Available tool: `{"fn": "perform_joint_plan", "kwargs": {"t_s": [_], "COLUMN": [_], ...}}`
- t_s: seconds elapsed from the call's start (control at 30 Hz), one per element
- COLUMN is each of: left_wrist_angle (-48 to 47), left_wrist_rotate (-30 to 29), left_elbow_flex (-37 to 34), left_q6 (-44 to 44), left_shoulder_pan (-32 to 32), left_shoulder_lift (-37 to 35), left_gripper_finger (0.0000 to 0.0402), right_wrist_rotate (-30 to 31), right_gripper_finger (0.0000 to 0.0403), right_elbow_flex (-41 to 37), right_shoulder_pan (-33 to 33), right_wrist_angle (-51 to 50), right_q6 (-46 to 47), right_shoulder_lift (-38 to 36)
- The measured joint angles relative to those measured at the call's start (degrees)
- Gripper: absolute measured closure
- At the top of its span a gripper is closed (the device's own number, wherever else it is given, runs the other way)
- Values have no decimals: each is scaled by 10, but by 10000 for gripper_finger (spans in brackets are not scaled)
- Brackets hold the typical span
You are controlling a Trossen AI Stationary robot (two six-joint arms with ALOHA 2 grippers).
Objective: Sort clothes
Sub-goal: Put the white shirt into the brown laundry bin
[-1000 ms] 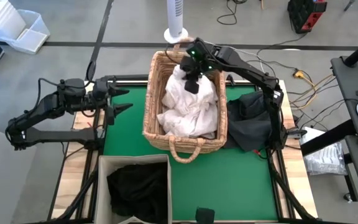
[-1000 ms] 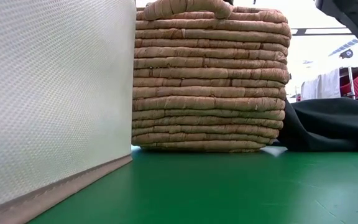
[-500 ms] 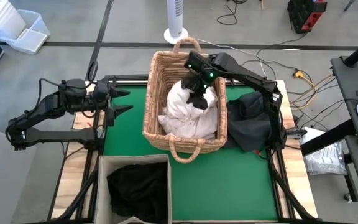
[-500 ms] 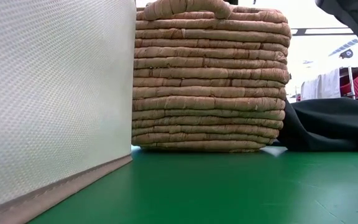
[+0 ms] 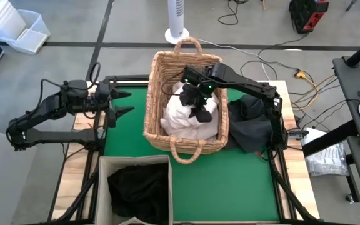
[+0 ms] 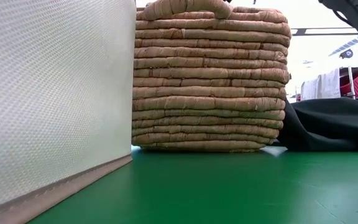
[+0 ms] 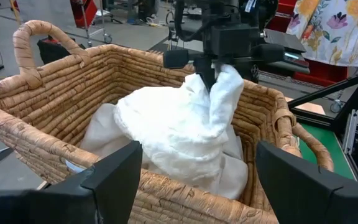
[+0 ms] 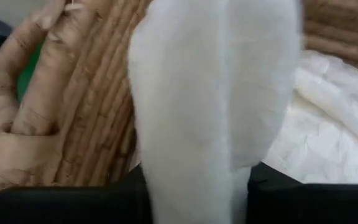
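A heap of white clothes [image 5: 189, 122] lies in the wicker basket [image 5: 152, 94] at the middle of the table. My right gripper [image 5: 199, 103] hangs over the heap, pointing steeply down, shut on a raised peak of white cloth [image 7: 219, 93]. My left gripper [image 5: 122, 101] waits open beside the basket's left side, touching nothing. Black clothes [image 5: 139, 190] fill the beige bin [image 5: 105, 181] at the near edge. A dark garment [image 5: 252, 125] lies on the table to the right of the basket. My right gripper pinches a fold of the white garment [image 8: 191, 155] between its two fingers, coming from above and slanting down. The cloth rises in a peak [image 7: 222, 78] to the fingers, and the rest of it lies on the heap in the basket.
The basket's tall wall [image 6: 210, 81] and the bin's wall [image 6: 48, 93] stand close together at the near side. Bare green mat [image 5: 242, 181] lies near the front right. The dark garment [image 6: 334, 124] spreads beside the basket's right wall.
My right gripper has moved from the basket's far end toward the table's near edge, over the middle of the heap, and has tipped more steeply down. The white peak it holds has come along with it.
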Motion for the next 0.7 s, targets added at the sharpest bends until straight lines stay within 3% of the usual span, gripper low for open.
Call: {"fn": "perform_joint_plan", "kwargs": {"t_s": [0.2,0.37,0.53,0.7], "left_wrist_angle": [1,7,22,22], "left_wrist_rotate": [0,0,0,0], "left_elbow_flex": [-7,-10,-10,-10], "left_q6": [0,-9,-35,-52], "left_shoulder_pan": [0,0,0,0], "left_shoulder_lift": [0,1,2,2], "left_gripper_finger": [113,113,113,113], "right_wrist_rotate": [20,148,139,139], "right_gripper_finger": [257,195,143,117], "right_elbow_flex": [0,0,0,0], "right_shoulder_pan": [-1,-2,-16,-40], "right_wrist_angle": [44,69,85,122], "right_q6": [48,71,79,112], "right_shoulder_lift": [0,-1,-1,-1]}}
